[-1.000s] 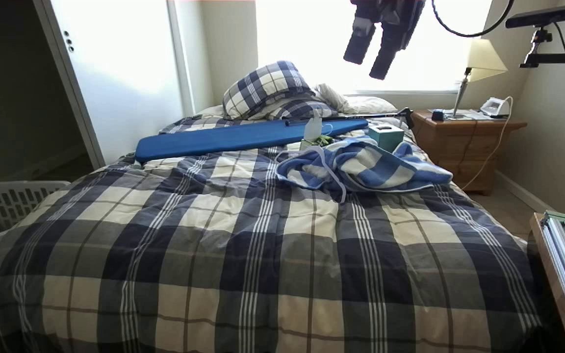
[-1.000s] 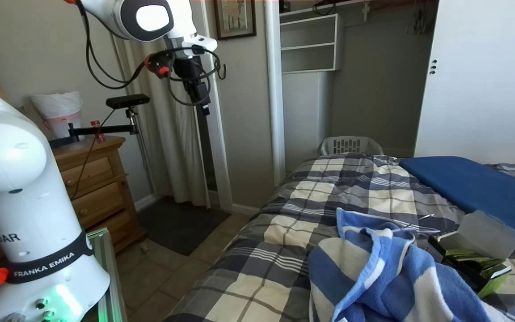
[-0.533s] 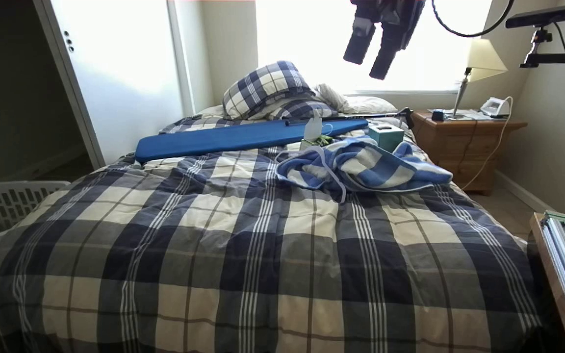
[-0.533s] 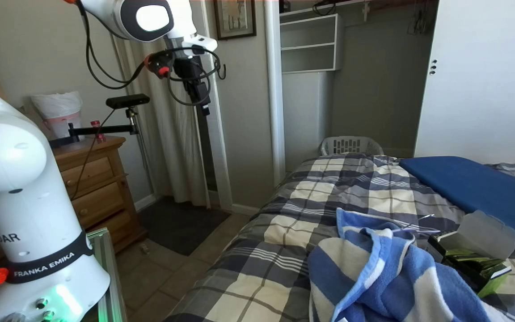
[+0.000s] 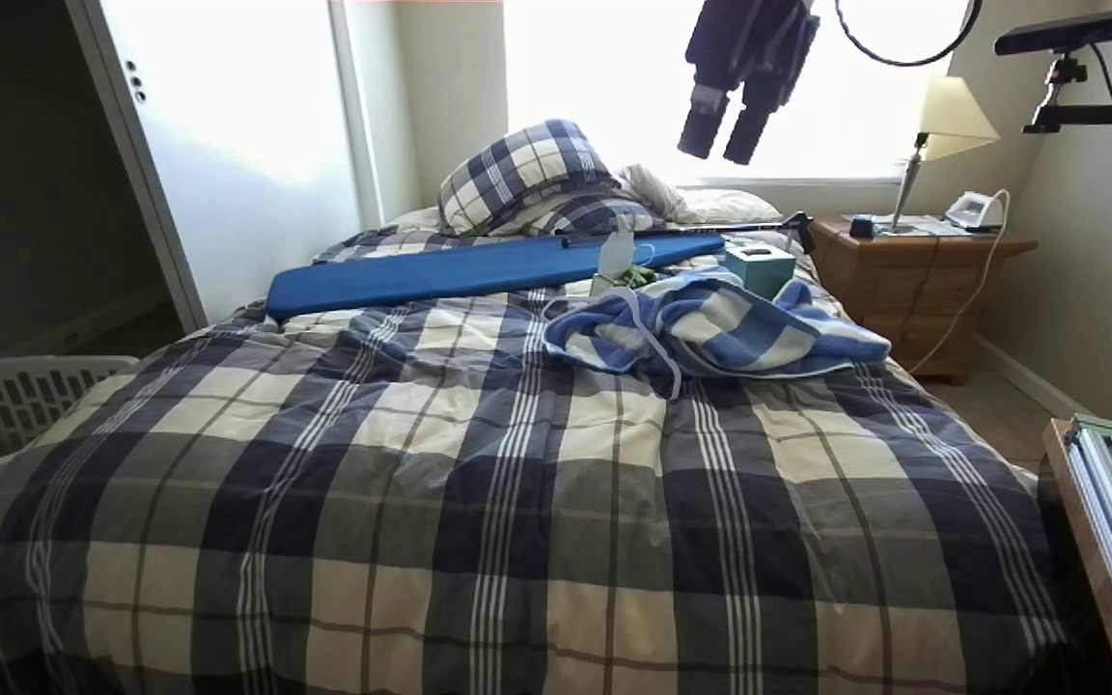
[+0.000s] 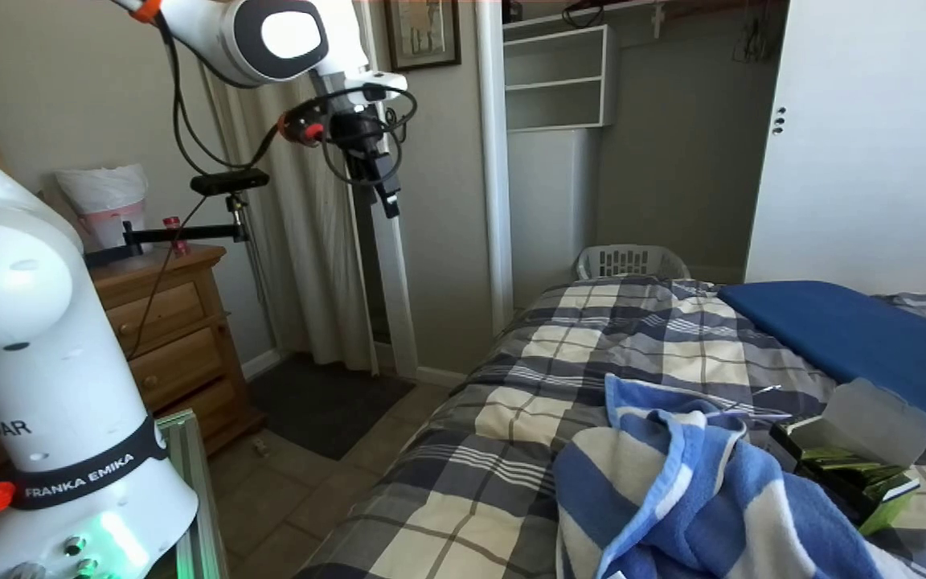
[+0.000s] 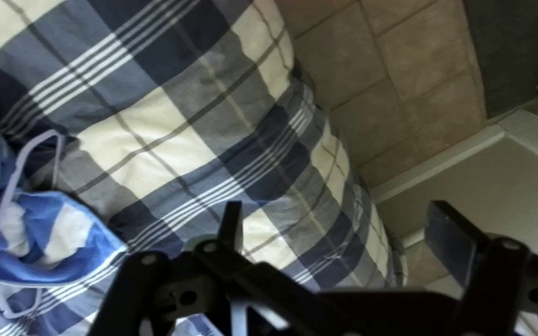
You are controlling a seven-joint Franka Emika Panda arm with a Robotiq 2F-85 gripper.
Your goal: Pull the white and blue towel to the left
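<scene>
Three views in, logging the Robotiq gripper (image 5: 718,147) hanging high in the air, pointing downward, well apart from the white and blue towel (image 5: 739,333). Reading the fingers (image 7: 231,226) standing wide apart in the wrist view, framing the plaid comforter (image 7: 306,233) between them; marking it all gaping, gripping nothing. Seeing the white Franka Panda arm (image 6: 69,378) rising at left in an exterior view, bending over near the top. Finding the towel lying crumpled on the comforter, right of centre in both exterior views, cutting in at the left edge of the wrist view. Spotting a pale lavender clothes hanger (image 7: 12,179) lying partly across one end of the towel. Catching a teal tissue box (image 5: 761,272) standing just behind the towel in an exterior view; not telling touching from a small gap. Getting an open box (image 6: 845,482) sitting just beside the towel, showing green inside, holding up a translucent flap (image 6: 877,418). Noting a blue ironing board (image 5: 479,272) lying across the comforter past the towel, plus plaid pillows (image 5: 527,179) piling up at the far end. Adding a wooden nightstand (image 5: 879,280) standing at right in an exterior view, carrying a lamp (image 5: 959,121) and a clothes iron (image 5: 974,210), plus a white laundry basket (image 5: 30,405) sitting low at left. Tagging a wooden dresser (image 6: 174,362) standing past the arm, bearing a lined bin (image 6: 113,205), and a black camera bar (image 6: 230,182) jutting out nearby.
</scene>
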